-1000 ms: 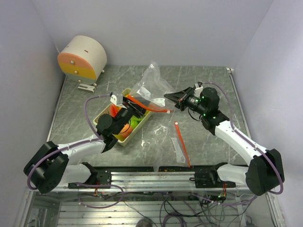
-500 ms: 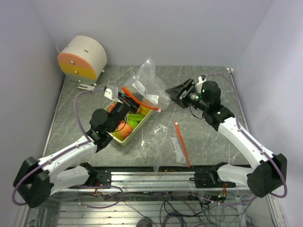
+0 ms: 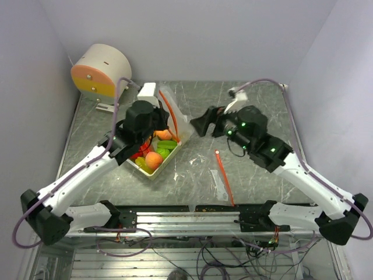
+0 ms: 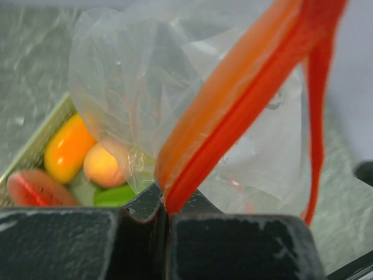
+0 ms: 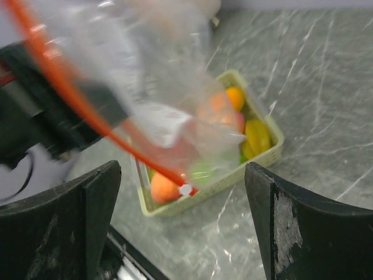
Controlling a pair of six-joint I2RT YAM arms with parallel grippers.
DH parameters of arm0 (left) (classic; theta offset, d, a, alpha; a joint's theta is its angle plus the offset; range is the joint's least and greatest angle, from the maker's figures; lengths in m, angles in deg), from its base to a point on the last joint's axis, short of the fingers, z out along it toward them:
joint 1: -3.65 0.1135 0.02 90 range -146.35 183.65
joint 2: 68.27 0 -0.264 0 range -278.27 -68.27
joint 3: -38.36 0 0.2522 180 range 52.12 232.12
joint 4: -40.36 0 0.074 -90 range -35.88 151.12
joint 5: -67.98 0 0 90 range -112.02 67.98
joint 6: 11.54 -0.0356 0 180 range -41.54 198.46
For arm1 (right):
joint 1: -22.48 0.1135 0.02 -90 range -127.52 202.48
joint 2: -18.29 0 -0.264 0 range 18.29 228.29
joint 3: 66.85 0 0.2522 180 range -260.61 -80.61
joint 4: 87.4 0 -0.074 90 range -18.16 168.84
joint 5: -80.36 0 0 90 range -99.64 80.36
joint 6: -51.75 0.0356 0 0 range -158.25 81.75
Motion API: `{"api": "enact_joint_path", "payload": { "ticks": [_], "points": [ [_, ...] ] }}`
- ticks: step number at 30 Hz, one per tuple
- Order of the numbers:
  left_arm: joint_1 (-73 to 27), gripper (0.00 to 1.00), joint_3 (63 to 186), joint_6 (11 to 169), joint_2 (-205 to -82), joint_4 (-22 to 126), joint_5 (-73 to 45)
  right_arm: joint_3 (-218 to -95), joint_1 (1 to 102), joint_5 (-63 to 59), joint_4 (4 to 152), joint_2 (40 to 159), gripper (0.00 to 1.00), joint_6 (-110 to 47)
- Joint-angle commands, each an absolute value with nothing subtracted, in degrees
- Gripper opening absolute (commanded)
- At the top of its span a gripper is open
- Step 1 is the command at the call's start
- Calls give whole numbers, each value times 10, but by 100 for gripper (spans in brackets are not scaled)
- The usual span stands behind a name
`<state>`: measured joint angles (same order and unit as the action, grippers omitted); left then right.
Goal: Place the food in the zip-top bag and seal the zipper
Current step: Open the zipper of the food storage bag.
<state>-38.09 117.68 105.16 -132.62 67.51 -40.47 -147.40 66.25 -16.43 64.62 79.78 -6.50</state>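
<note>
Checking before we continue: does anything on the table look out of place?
A second clear zip-top bag with a red zipper strip lies flat near the table's front edge, like a stray. The other clear bag hangs, pinched by its orange zipper in the left fingers, over the yellow-green tray of toy food.

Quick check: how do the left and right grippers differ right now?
The left gripper has its jaws shut on the orange zipper strip of the bag; the right gripper has its jaws wide open, holding nothing. The left gripper holds the bag up over the tray; the right gripper only faces it. Both hover above the table.
</note>
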Motion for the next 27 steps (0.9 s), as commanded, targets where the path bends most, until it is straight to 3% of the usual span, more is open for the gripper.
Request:
{"api": "enact_joint_path", "payload": {
  "ticks": [1,9,27],
  "points": [
    [-383,7,1199,1062,-1361,802,-409,-1478,760,-234,656,814,87,-173],
    [-383,7,1257,1059,-1375,846,-403,-1498,847,-342,671,859,87,-219],
    [-383,7,1268,1062,-1360,865,-363,-1498,866,-416,773,950,78,-232]
  ]
}}
